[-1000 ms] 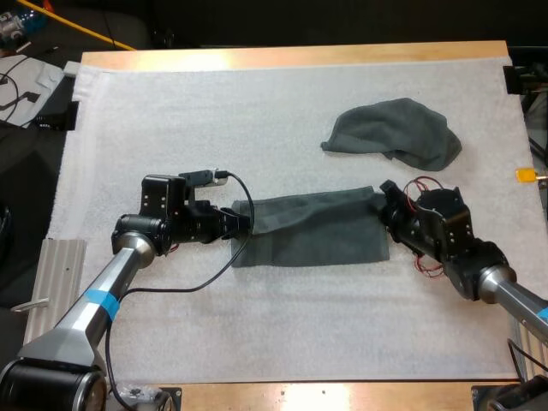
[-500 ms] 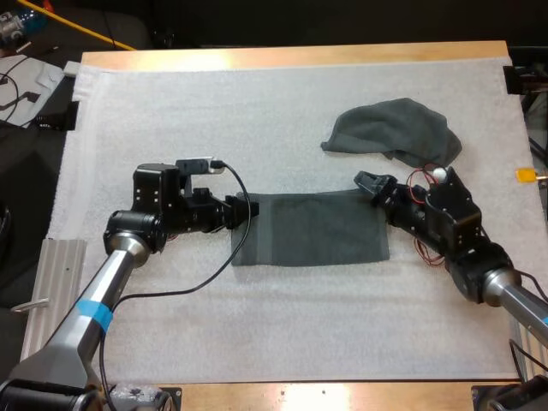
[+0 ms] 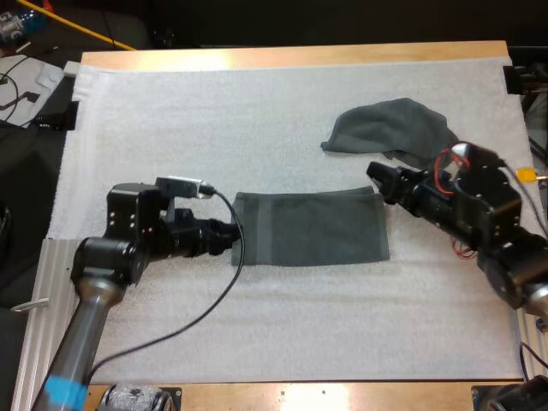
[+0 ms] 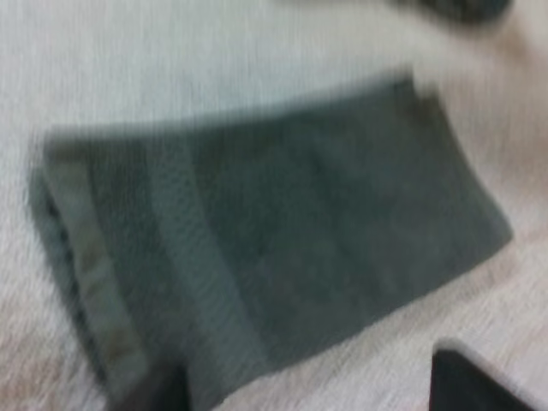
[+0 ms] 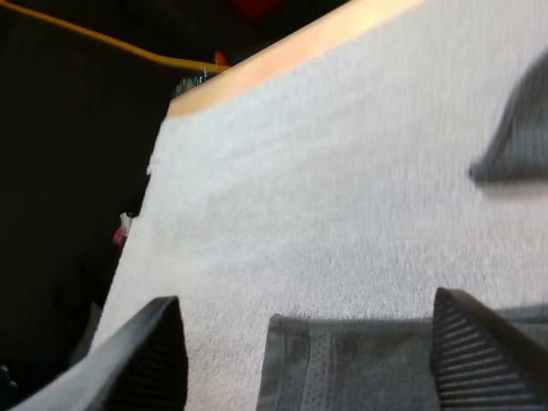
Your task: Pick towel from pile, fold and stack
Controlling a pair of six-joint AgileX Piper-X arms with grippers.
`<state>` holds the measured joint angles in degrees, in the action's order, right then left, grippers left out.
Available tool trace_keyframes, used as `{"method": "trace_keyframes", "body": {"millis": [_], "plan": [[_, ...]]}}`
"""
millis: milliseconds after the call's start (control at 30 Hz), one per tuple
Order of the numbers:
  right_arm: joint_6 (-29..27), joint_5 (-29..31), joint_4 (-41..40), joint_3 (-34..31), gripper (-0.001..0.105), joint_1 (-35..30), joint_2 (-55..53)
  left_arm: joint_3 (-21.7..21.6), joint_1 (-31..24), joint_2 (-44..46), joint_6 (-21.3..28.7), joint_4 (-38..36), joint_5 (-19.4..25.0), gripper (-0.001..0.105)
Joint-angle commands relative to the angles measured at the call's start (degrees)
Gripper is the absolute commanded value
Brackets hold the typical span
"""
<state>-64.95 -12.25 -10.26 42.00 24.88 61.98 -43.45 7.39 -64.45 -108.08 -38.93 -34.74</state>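
Folded towel (image 3: 310,228) mid-frame; my left claw (image 3: 231,235) and right claw (image 3: 375,177) both apart
Pinching only one layer next could undo the fold

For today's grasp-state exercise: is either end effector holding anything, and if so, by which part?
Nothing is held. The left end effector and right end effector are both open, beside the ends of the folded towel.
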Motion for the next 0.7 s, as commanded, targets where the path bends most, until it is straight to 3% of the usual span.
{"method": "trace_keyframes", "body": {"millis": [0, 167, 267, 667], "plan": [[-5.9, 1.5, -25.7, 5.1, 0.060, 0.1, -3.5, -0.4, 0.2, 6.8, 1.2, -7.2, 2.0, 0.057], [-10.3, 3.6, -38.9, 9.4, 0.060, 0.2, -6.9, -0.5, 0.3, 15.5, 1.2, -14.1, 2.5, 0.058], [-10.1, 3.0, -19.4, 9.3, 0.059, -0.1, -7.1, -0.4, 0.1, 16.1, 1.4, -14.1, 2.2, 0.057], [-14.3, 3.7, -42.3, 13.6, 0.060, -0.2, -14.4, -0.5, 0.2, 30.5, 1.1, -29.1, 2.9, 0.058]]}}
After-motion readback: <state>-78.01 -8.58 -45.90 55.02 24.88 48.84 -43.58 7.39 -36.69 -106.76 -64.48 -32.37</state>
